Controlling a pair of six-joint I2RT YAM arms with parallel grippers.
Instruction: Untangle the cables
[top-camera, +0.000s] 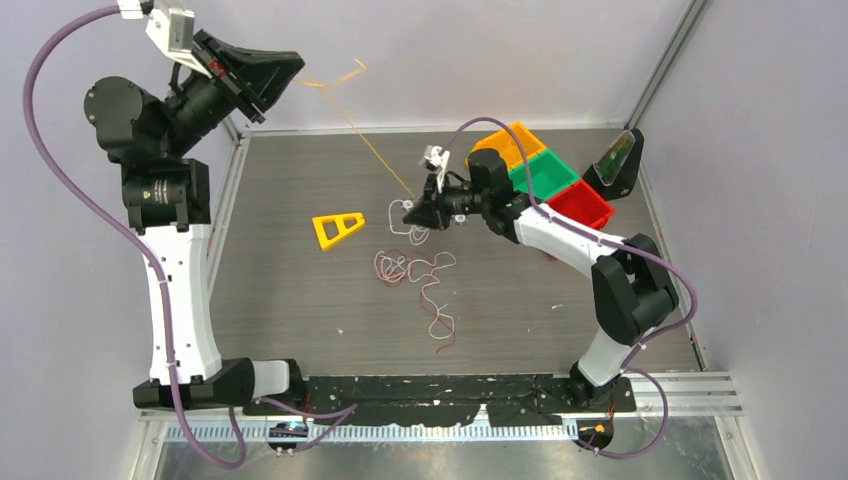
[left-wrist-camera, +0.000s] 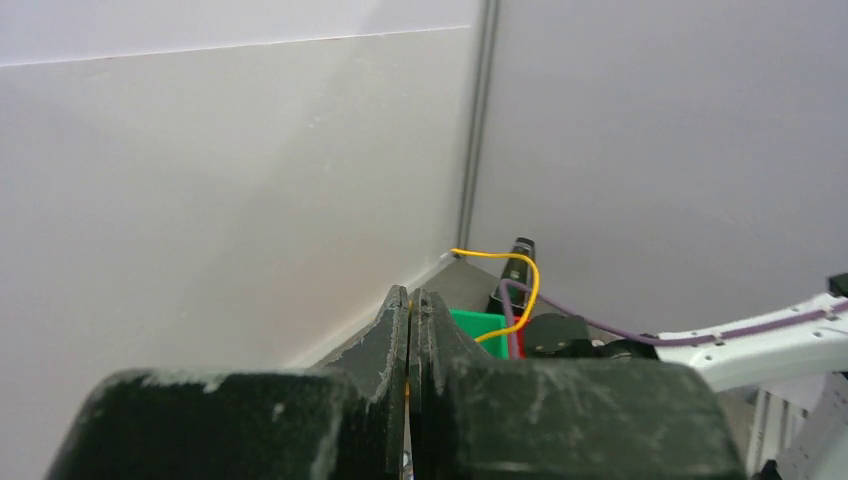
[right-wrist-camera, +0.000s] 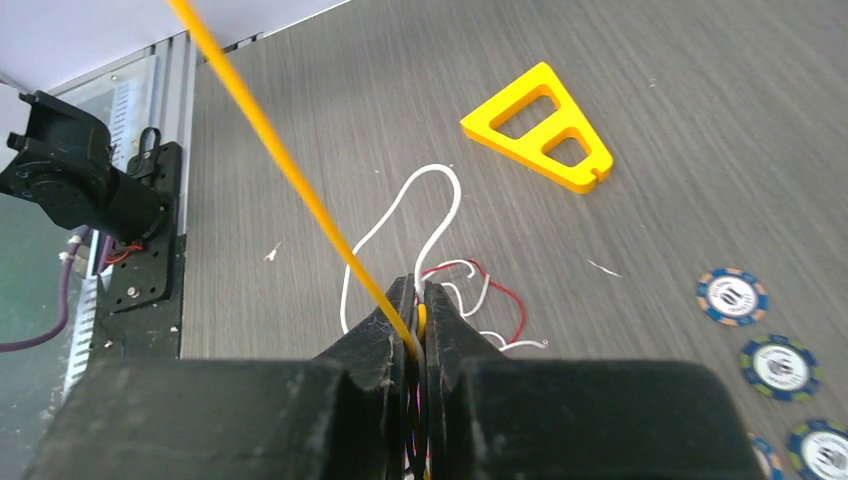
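Observation:
A yellow-orange cable (top-camera: 372, 148) runs taut from my left gripper (top-camera: 290, 72), held high at the back left, down to my right gripper (top-camera: 411, 214) near the table's middle. Both grippers are shut on it. In the left wrist view its free end (left-wrist-camera: 522, 290) loops past the closed fingertips (left-wrist-camera: 411, 300). In the right wrist view the yellow-orange cable (right-wrist-camera: 290, 185) enters the closed jaws at my right gripper (right-wrist-camera: 418, 292), along with other strands. White cables (right-wrist-camera: 420, 215) and red cables (right-wrist-camera: 505, 295) lie looped on the table below. A white-and-red tangle (top-camera: 420, 275) lies nearer the front.
A yellow triangular plastic piece (top-camera: 337, 228) lies left of the cables. Orange, green and red bins (top-camera: 545, 175) stand at the back right, with a black stand (top-camera: 615, 160) beside them. Several poker chips (right-wrist-camera: 760, 340) lie at the right in the right wrist view.

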